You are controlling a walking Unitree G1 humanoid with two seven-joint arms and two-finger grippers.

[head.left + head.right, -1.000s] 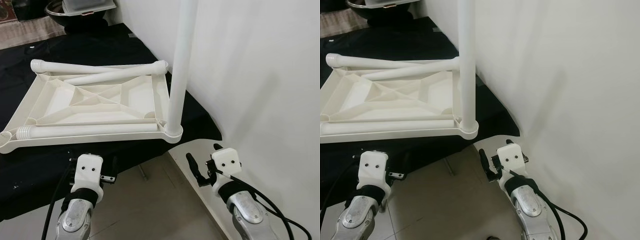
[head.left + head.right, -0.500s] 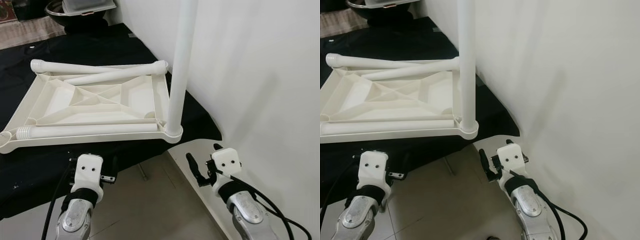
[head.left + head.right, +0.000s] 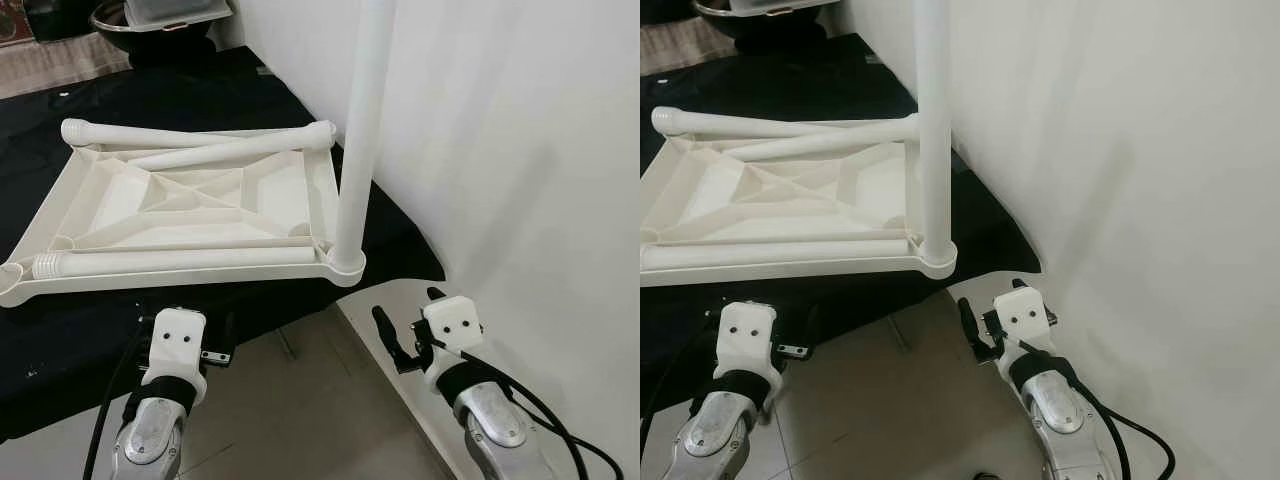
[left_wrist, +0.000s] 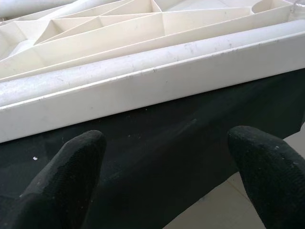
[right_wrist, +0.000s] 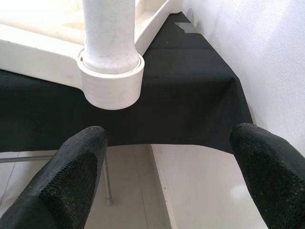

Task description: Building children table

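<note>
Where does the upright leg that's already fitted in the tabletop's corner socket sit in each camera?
Left eye: upright leg right of centre, rising off the top edge.
Right eye: left of centre, against the wall.
Left wrist: not in it.
Right wrist: upper left, beyond the open right hand.
Shared landmark: corner socket of the upturned tabletop.

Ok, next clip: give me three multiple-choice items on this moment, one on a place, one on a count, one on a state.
1. Where does the upright leg stand?
A. the tabletop's near right corner socket
B. its far left corner
C. on the floor

2. How many legs lie flat on the upturned tabletop?
A. one
B. three
C. five

3. How are the jaws of the right gripper?
A. shut on the leg
B. open, holding nothing
C. shut on the cloth

Key: 1 A, the leg sits in the corner collar nearest the right gripper. 2 B, three tubes lie across the underside. 3 B, the right wrist view shows the fingers spread apart.
</note>
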